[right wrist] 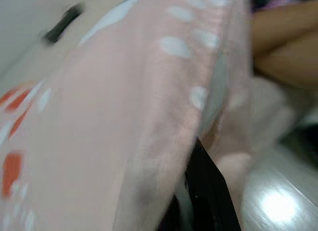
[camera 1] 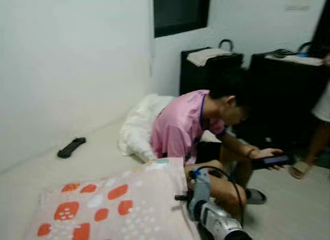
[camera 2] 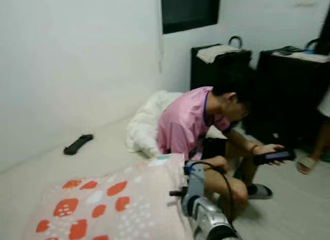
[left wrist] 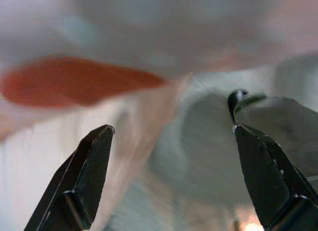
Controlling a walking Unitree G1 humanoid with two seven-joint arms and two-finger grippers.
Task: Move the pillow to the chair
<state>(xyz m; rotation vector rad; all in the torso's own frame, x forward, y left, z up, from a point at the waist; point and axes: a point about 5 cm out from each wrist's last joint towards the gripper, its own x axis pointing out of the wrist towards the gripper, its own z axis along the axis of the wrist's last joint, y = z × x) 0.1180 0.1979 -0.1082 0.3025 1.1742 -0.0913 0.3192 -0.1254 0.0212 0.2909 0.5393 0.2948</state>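
Pillow (camera 1: 111, 206): pink with orange spots, held up off the bed (camera 1: 77, 160).
Right hand (right wrist: 198, 196): at the pillow's edge; finger spacing cannot be told.
Left hand (left wrist: 171, 141): fingers apart, close to the pillow.

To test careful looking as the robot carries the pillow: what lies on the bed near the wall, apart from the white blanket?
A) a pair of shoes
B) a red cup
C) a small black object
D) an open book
C: a small black object lies alone on the bed close to the wall, well apart from the pillow with orange patches and the white blanket.
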